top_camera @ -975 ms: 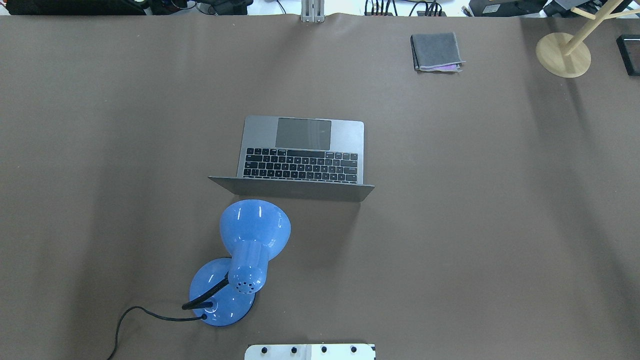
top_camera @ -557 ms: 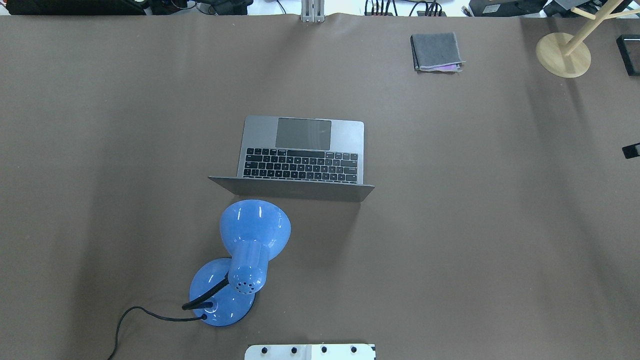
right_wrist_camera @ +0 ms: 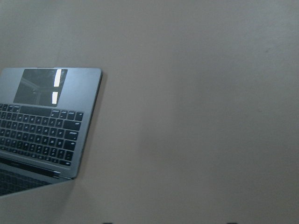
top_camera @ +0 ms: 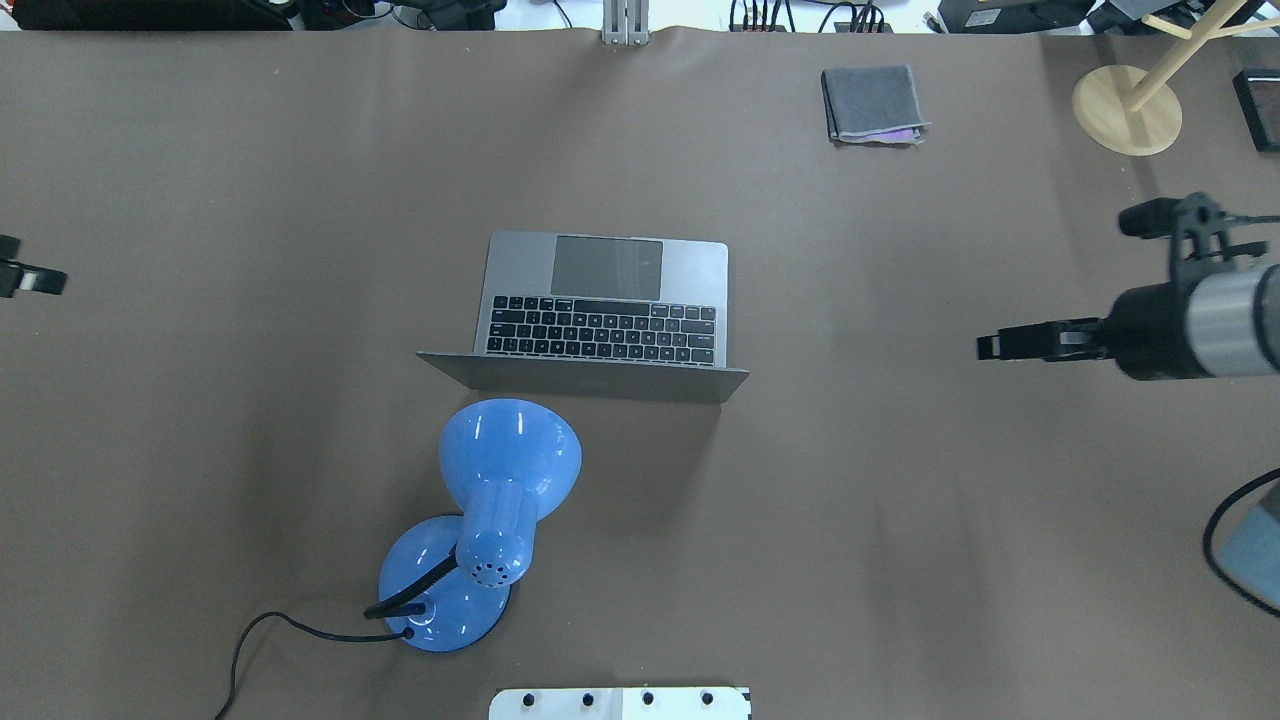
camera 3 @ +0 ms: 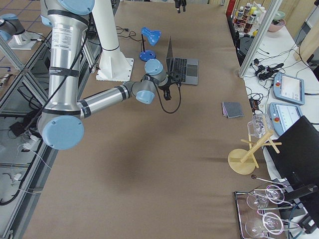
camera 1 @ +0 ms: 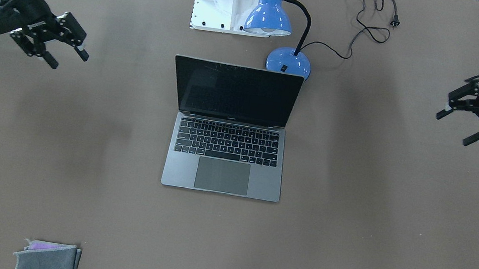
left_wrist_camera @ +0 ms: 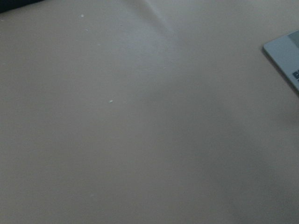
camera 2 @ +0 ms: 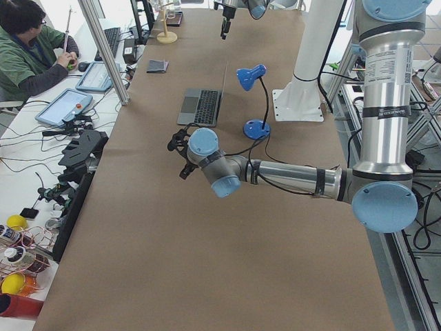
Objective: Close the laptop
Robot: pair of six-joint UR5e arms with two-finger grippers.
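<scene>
The space-grey laptop (top_camera: 610, 310) (camera 1: 225, 151) stands open in the middle of the table, its black screen upright and facing away from the robot. My right gripper (top_camera: 1055, 283) is open and empty, well to the laptop's right, above the table (camera 1: 68, 61). My left gripper (camera 1: 453, 130) is open and empty, far to the laptop's left; only a fingertip (top_camera: 30, 278) shows at the overhead view's left edge. The right wrist view shows the laptop's keyboard and trackpad (right_wrist_camera: 46, 121). The left wrist view shows only one corner of the laptop (left_wrist_camera: 286, 56).
A blue desk lamp (top_camera: 500, 480) stands just behind the laptop's lid, on the robot's side, its cord trailing left. A folded grey cloth (top_camera: 872, 103) and a wooden stand (top_camera: 1127, 108) lie at the far right. The white robot base (top_camera: 620, 703) is at the near edge.
Both grippers have come into the overhead view: the right one from the right edge toward the laptop, the left fingertip at the left edge. The laptop has not moved.
</scene>
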